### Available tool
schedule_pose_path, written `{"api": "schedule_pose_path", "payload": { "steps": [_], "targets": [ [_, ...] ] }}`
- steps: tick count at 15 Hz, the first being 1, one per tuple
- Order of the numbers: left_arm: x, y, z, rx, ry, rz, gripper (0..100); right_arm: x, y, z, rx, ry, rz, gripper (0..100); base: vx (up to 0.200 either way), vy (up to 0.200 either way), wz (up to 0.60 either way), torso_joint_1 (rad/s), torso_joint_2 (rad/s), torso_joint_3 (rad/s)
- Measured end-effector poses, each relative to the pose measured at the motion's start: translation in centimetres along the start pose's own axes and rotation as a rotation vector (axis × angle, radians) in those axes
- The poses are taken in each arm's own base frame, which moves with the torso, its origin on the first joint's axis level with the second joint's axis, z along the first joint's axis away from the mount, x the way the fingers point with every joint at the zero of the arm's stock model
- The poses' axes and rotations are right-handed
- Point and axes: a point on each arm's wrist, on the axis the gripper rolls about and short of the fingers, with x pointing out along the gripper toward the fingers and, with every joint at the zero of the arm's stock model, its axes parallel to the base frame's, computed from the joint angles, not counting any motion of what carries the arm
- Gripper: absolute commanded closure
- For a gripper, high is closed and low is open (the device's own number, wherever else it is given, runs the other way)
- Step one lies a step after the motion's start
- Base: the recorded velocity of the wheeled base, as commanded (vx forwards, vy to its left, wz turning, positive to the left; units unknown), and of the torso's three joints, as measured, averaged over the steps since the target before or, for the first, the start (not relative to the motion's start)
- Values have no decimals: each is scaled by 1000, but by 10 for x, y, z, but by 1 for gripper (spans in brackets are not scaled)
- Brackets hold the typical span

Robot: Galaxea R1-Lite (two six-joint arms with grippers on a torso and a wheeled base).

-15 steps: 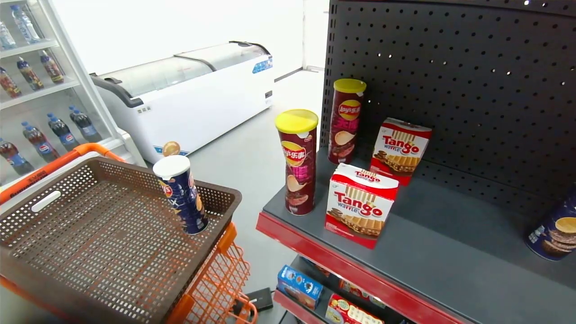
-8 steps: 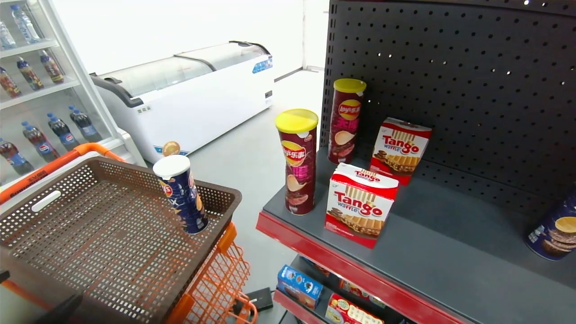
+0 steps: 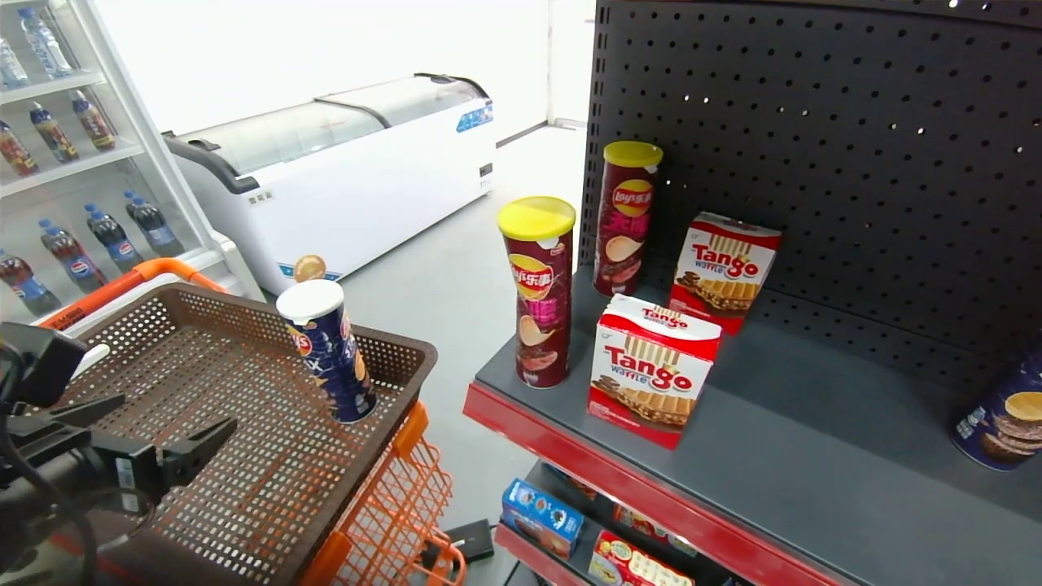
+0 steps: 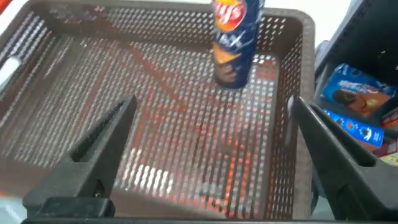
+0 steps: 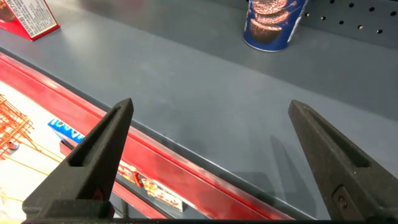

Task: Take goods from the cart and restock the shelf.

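A dark blue chip can (image 3: 327,350) with a white lid stands upright at the far right side of the brown basket (image 3: 203,382) on the orange cart. My left gripper (image 3: 179,411) hovers open over the basket's near left part, well short of the can. The left wrist view has the can (image 4: 235,43) ahead, beyond the left gripper (image 4: 212,104). My right gripper (image 5: 209,107) is open and holds nothing above the grey shelf deck (image 5: 205,81), with another blue can (image 5: 270,22) standing farther along.
On the shelf deck (image 3: 814,456) stand two maroon chip cans (image 3: 537,293) (image 3: 627,220), two red wafer boxes (image 3: 651,370) (image 3: 723,271) and a blue can (image 3: 1005,415) at the right. Pegboard (image 3: 814,146) backs the shelf. A chest freezer (image 3: 342,171) and drinks fridge (image 3: 57,163) stand behind the cart.
My left arm has risen into the head view from the lower left and now hangs over the basket. The can and the shelf goods have not moved.
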Motion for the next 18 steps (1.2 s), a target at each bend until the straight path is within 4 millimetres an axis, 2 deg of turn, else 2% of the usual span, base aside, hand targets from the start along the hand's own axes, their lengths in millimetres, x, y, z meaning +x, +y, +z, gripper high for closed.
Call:
{"api": "schedule_pose_path", "payload": {
  "steps": [6, 9, 11, 14, 18],
  "targets": [
    [58, -5, -2, 0, 32, -62, 0, 0, 0, 0, 0, 0, 0, 0, 0, 0, 0, 0, 0, 0],
    [89, -7, 3, -34, -22, -68, 0, 0, 0, 0, 0, 0, 0, 0, 0, 0, 0, 0, 0, 0],
    [107, -15, 3, -31, -70, -93, 0, 0, 0, 0, 0, 0, 0, 0, 0, 0, 0, 0, 0, 0],
    [130, -26, -4, -24, -86, -125, 0, 0, 0, 0, 0, 0, 0, 0, 0, 0, 0, 0, 0, 0],
    [155, -29, -12, -21, -122, -98, 0, 0, 0, 0, 0, 0, 0, 0, 0, 0, 0, 0, 0, 0]
  ]
}}
